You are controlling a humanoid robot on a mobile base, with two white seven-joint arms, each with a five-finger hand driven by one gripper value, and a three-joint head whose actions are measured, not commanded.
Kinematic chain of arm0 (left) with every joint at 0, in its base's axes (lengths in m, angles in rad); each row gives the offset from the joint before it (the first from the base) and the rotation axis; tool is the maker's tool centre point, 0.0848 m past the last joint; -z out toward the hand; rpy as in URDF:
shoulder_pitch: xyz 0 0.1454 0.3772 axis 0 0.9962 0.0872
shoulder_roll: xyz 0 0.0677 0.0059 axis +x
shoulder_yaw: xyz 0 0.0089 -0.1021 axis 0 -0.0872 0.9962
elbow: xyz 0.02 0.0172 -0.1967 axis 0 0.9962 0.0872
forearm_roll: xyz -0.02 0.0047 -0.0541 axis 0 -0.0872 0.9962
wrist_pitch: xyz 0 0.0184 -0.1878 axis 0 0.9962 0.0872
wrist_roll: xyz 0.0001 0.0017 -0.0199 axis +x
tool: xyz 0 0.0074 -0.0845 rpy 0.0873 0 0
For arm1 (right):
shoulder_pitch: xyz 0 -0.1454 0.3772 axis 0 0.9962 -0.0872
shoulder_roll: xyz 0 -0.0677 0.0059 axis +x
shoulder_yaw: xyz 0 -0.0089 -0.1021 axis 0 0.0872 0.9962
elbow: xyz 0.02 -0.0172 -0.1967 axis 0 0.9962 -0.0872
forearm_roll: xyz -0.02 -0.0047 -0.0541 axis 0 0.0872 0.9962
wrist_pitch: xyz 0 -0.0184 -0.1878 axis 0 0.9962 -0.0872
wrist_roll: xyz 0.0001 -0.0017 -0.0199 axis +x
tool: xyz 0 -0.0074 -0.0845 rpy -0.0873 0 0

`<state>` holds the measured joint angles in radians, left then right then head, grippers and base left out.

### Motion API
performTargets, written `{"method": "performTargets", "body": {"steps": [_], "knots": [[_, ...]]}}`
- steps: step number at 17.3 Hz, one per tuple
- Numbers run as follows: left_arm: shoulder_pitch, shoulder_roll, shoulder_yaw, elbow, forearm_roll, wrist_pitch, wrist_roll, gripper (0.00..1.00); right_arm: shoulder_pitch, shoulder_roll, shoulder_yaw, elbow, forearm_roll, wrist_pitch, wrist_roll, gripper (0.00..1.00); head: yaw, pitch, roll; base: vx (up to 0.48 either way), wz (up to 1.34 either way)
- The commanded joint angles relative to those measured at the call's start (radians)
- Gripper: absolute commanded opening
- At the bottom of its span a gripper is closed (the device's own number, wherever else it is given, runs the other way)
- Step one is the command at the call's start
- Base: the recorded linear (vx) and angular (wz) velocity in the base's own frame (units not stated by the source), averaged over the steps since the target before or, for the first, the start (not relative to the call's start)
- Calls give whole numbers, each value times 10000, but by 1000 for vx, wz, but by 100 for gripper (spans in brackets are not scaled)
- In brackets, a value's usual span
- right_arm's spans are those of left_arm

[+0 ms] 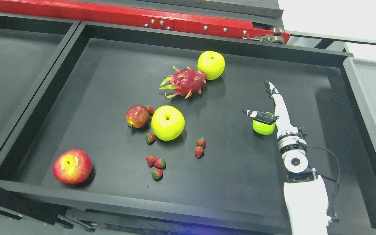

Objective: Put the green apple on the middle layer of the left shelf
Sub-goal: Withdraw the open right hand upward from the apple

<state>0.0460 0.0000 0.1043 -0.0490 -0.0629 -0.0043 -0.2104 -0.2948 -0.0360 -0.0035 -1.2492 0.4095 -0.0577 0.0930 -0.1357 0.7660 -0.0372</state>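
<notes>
Head view: looks down into a wide black tray [116, 202] with raised walls, holding plastic fruit.
Right arm: white, enters from the lower right of the picture, reaches up over the tray's right half.
Right hand [268, 106]: fingers spread, long fingers stretched up and away, black-tipped thumb [256, 115] pointing left across the top of the small green apple; grips nothing, though contact with the apple cannot be told.
Small green apple [263, 128]: lies on the tray floor right of centre, partly hidden by the thumb and wrist, well apart from the other fruit.
Large yellow-green apples: one [167, 122] near the tray's middle, one [211, 64] toward the back.
Pink dragon fruit with green scales [184, 82]: just beside the rear yellow-green apple, on its left.
Dark red pomegranate [137, 116]: just left of the central yellow-green apple.
Red apple with yellow blush [72, 166]: near the front left corner.
Small red-and-green strawberries [156, 164]: scattered in front of the central apple, one more [149, 109] behind the pomegranate.
Red metal beam [109, 14]: runs behind the tray's rear wall.
Left arm: out of sight.
</notes>
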Motion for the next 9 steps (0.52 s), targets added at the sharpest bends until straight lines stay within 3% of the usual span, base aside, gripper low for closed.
{"method": "performTargets", "body": {"steps": [1, 9], "knots": [[0, 175, 0, -1, 0, -3, 3, 100, 18, 130, 97, -175, -488, -158, -86, 100, 0, 0, 0, 0, 0], [0, 175, 0, -1, 0, -3, 3, 100, 2927, 186, -211, -3824, -1915, -83, -898, 100, 0, 0, 0, 0, 0]]}}
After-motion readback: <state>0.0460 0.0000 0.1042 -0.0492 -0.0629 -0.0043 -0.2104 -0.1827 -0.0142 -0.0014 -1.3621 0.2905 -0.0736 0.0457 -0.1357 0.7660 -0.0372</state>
